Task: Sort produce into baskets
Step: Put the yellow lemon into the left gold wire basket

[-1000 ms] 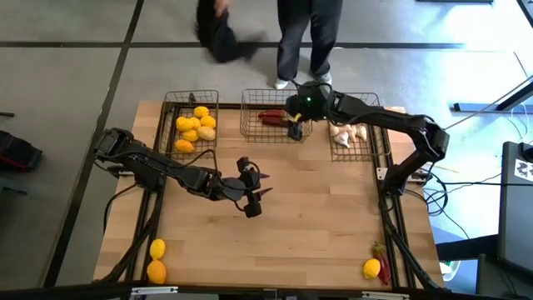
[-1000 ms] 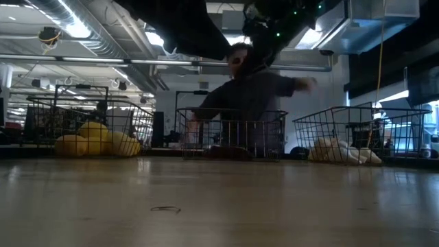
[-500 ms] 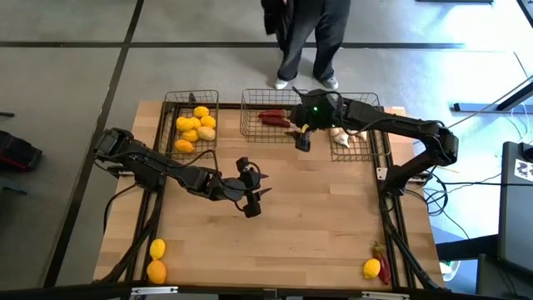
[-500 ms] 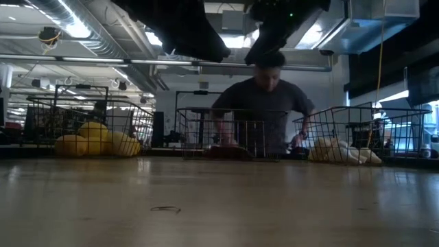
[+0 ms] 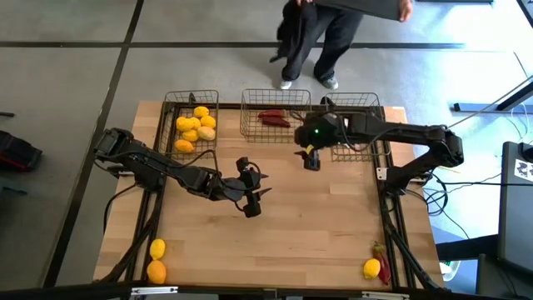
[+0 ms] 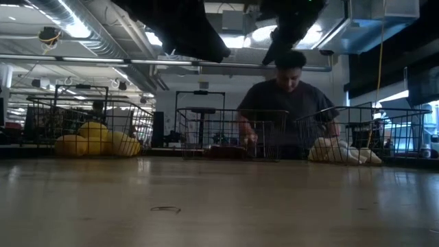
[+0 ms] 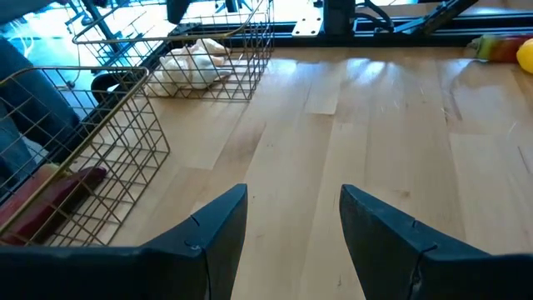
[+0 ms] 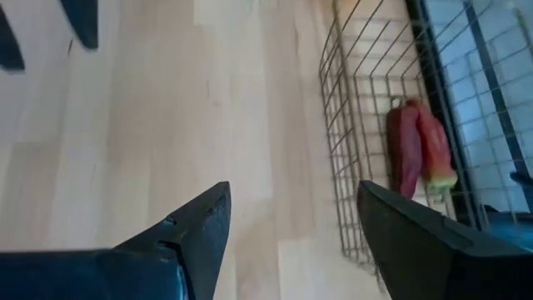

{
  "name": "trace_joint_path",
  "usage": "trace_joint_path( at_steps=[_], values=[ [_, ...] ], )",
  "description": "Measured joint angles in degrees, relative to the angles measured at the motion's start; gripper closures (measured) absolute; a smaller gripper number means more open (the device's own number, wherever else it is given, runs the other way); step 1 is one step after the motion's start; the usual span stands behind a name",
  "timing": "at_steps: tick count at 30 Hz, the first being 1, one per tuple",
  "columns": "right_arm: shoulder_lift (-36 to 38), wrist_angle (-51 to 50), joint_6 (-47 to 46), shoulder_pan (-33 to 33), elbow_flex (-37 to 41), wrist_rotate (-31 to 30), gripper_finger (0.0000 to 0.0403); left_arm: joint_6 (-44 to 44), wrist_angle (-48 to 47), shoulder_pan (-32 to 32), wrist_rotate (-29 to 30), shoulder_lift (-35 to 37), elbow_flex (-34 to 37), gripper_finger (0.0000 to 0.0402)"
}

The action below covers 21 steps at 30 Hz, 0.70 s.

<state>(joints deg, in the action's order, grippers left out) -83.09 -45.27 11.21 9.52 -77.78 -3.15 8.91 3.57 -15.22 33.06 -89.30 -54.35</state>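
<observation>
The right gripper point(image 5: 311, 160), fingers apart and empty, has pulled back from the middle basket point(image 5: 250, 125) of red chilies point(image 5: 273, 118) onto bare table point(image 5: 316, 225); the left gripper point(image 5: 254, 200) stays open mid-table. Lemons point(image 5: 196, 127) fill the left basket point(image 5: 171, 125); a person point(image 6: 288, 96) has straightened behind the baskets.

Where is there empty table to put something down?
Bare wood lies between the left gripper and the near-edge lemons, and right toward the corner lemon. It is crowded along the far edge, where the three baskets stand and the right gripper hangs.
</observation>
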Motion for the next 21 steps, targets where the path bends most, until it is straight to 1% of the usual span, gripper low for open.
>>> trace_joint_path(
  at_steps=[5, 10, 13, 21],
  values=[
    [0.09, -0.74, -1.63, -2.83, 0.91, -0.79, 0.0146, -0.01, 0.0, 0.0, 0.0, 0.0, 0.0, 0.0214],
    [0.07, -0.39, -2.86, -4.47, 5.36, -2.7, 0.0146, -0.05, 0.02, 0.0, 0.0, 0.0, 0.0, 0.0213],
    [0.04, 0.74, -3.91, -5.13, 8.26, -2.87, 0.0146, -0.26, 0.04, -0.04, 0.0, 0.0, 0.0, 0.0213],
    [1.97, 2.87, -6.06, -9.09, 12.25, -2.83, 0.0146, -0.72, 0.07, -0.07, 0.02, 0.0, 0.0, 0.0213]
  ],
)
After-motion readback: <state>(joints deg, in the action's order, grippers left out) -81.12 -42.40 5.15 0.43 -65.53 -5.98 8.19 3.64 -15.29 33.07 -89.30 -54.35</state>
